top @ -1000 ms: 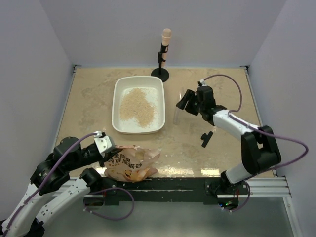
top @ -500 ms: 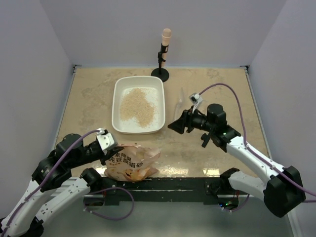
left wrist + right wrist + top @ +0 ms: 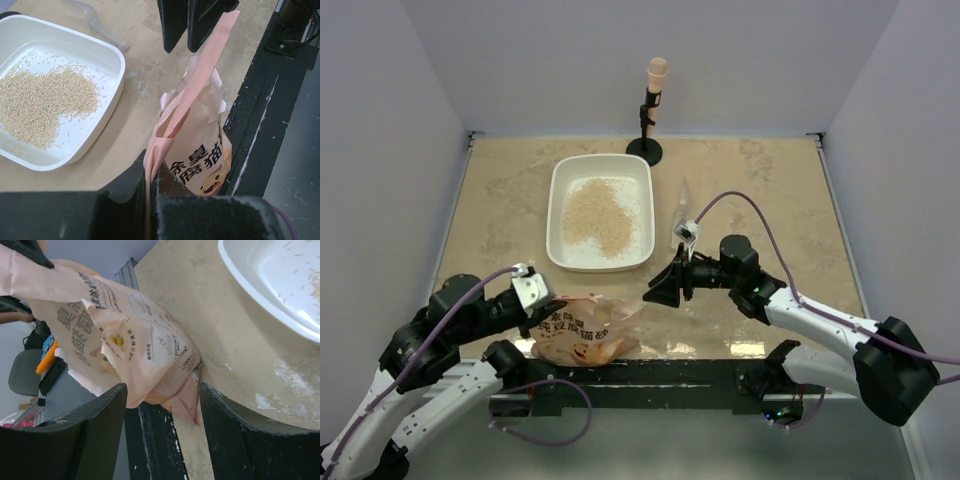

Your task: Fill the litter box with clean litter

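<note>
The white litter box (image 3: pixel 556 222) lies at the table's middle back, with a loose pile of clean litter (image 3: pixel 599 220) inside; both also show in the left wrist view, the litter box (image 3: pixel 116 76) and the clean litter (image 3: pixel 45 105). An orange-pink bag (image 3: pixel 588 330) stands at the near edge. My left gripper (image 3: pixel 548 305) is shut on the bag's (image 3: pixel 200 145) folded top edge. My right gripper (image 3: pixel 660 290) is open at the bag's right end. In the right wrist view the bag's (image 3: pixel 130 340) lower corner sits between the spread fingers (image 3: pixel 102 430), not pinched.
A clear plastic scoop (image 3: pixel 680 215) lies right of the litter box. A black stand with a peach-tipped rod (image 3: pixel 651 110) is at the back edge. The black rail (image 3: pixel 700 375) runs along the near edge just in front of the bag.
My right arm has swung from beside the litter box down and left to the bag's right end, jaws staying open. The left gripper and bag have barely moved.
</note>
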Robot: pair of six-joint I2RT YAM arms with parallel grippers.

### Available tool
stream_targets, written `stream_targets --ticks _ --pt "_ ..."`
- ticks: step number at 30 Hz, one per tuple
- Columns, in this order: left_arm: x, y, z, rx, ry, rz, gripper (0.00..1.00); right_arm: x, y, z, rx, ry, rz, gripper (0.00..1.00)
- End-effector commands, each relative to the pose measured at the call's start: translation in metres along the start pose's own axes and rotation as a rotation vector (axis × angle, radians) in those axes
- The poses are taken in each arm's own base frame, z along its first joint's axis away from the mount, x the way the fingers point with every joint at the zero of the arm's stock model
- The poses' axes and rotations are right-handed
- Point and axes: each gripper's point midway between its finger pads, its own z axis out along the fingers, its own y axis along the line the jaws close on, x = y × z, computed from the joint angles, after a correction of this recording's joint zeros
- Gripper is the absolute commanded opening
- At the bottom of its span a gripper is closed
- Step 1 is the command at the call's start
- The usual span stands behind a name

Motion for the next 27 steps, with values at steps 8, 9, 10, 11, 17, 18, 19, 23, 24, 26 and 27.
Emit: stream_targets --ticks 8,9,10,11,17,18,19,23,24,26,27 --pt "-0.097 0.010 -0.033 -0.074 -0.346 0.100 0.00 0.011 0.056 -0.007 -0.312 -0.037 -0.112 0.65" --pt "-0.097 0.010 -0.034 -0.076 -0.347 0.101 0.00 0.012 0.057 -0.007 -0.325 -0.034 -0.112 0.65" --pt "-0.097 0.010 -0.034 -0.074 -0.345 0.100 0.00 0.015 0.059 -0.009 -0.338 -0.033 -0.115 0.66" --pt "-0.098 0.009 -0.034 -0.070 -0.342 0.100 0.00 0.016 0.059 -0.009 -0.342 -0.033 -0.118 0.66" --pt "-0.101 0.008 -0.032 -0.055 -0.339 0.086 0.00 0.011 0.056 -0.011 -0.316 -0.088 -0.178 0.68" --pt "-0.101 0.008 -0.032 -0.055 -0.339 0.086 0.00 0.010 0.053 -0.010 -0.300 -0.093 -0.183 0.68" --pt "-0.100 0.008 -0.030 -0.052 -0.332 0.083 0.00 0.009 0.051 -0.008 -0.295 -0.090 -0.202 0.69" --pt "-0.102 0.008 -0.030 -0.051 -0.335 0.076 0.00 -0.001 0.049 -0.001 -0.287 -0.096 -0.230 0.69" --pt "-0.102 0.008 -0.030 -0.051 -0.335 0.074 0.00 -0.003 0.049 0.001 -0.289 -0.092 -0.238 0.70" --pt "-0.102 0.008 -0.030 -0.052 -0.335 0.073 0.00 -0.005 0.048 0.008 -0.291 -0.073 -0.254 0.70" --pt "-0.102 0.008 -0.030 -0.054 -0.334 0.072 0.00 -0.005 0.047 0.011 -0.292 -0.068 -0.267 0.70"
